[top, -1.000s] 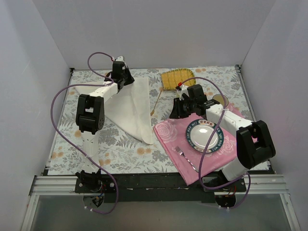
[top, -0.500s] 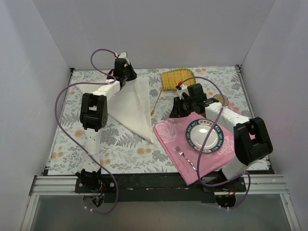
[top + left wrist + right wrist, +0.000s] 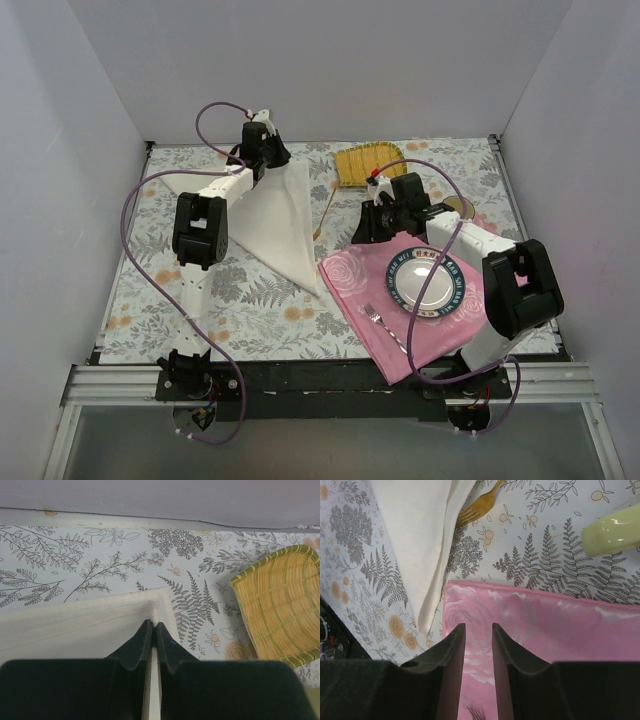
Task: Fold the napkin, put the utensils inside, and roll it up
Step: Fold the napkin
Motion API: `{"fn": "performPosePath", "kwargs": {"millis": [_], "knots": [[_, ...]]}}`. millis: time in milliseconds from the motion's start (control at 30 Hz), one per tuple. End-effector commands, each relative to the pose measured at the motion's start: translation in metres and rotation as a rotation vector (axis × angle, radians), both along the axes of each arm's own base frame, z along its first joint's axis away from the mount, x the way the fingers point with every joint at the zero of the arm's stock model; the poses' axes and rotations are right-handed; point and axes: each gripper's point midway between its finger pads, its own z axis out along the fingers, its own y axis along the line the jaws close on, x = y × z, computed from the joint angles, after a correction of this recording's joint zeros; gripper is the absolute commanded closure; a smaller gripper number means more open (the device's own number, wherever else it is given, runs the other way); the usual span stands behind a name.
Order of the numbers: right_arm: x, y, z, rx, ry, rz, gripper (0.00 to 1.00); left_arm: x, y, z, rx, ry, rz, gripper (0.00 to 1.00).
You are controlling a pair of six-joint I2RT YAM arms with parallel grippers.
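Napkin (image 3: 275, 222): cream cloth, folded to a triangle, lying on the floral tablecloth (image 3: 250, 310) toward 10 o'clock from table centre, its long point aimed at 5 o'clock. Left gripper (image 3: 268, 150) sits at the cloth's 12 o'clock corner; in the wrist view its jaws are pressed together on that corner of the napkin (image 3: 75, 625), fabric pinched between them. Gold utensil (image 3: 322, 212) lies along the napkin's 3 o'clock edge, its tines (image 3: 475, 511) partly under the cloth hem. Right gripper (image 3: 365, 235) hangs over the 11 o'clock corner of the pink rose-patterned placemat (image 3: 365, 285), jaws partly apart with nothing between them. Yellow woven basket (image 3: 365, 162) lies at 12 o'clock, just beside the utensil's far end. On the placemat stand a plate (image 3: 395, 283) and, at its 7 o'clock, a silver fork (image 3: 385, 325). Plate rim carries a dark blue band with white lettering. A pale green glazed object (image 3: 612, 530) shows at 2 o'clock in the right wrist view.
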Motion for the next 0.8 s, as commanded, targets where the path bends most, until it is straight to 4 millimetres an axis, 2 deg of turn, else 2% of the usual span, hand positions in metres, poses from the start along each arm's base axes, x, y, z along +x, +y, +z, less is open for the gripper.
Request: {"fn": "performPosePath", "kwargs": {"millis": [0, 200, 333, 433, 767], "knots": [[0.012, 0.018, 0.015, 0.094, -0.033, 0.041, 0.64, 0.003, -0.012, 0.036, 0.009, -0.095, -0.071, 1.0], [0.009, 0.045, 0.015, 0.159, -0.012, 0.114, 0.55, -0.003, -0.017, 0.033, 0.013, -0.087, -0.088, 1.0], [-0.01, 0.075, 0.01, 0.2, 0.036, 0.207, 0.45, -0.003, -0.016, 0.037, 0.011, -0.086, -0.072, 1.0], [-0.018, 0.092, 0.008, 0.214, 0.027, 0.249, 0.41, -0.007, -0.017, 0.037, 0.006, -0.076, -0.075, 1.0], [-0.057, 0.114, -0.027, 0.21, 0.126, 0.306, 0.45, -0.012, -0.026, 0.03, -0.02, -0.051, -0.084, 1.0]]}}
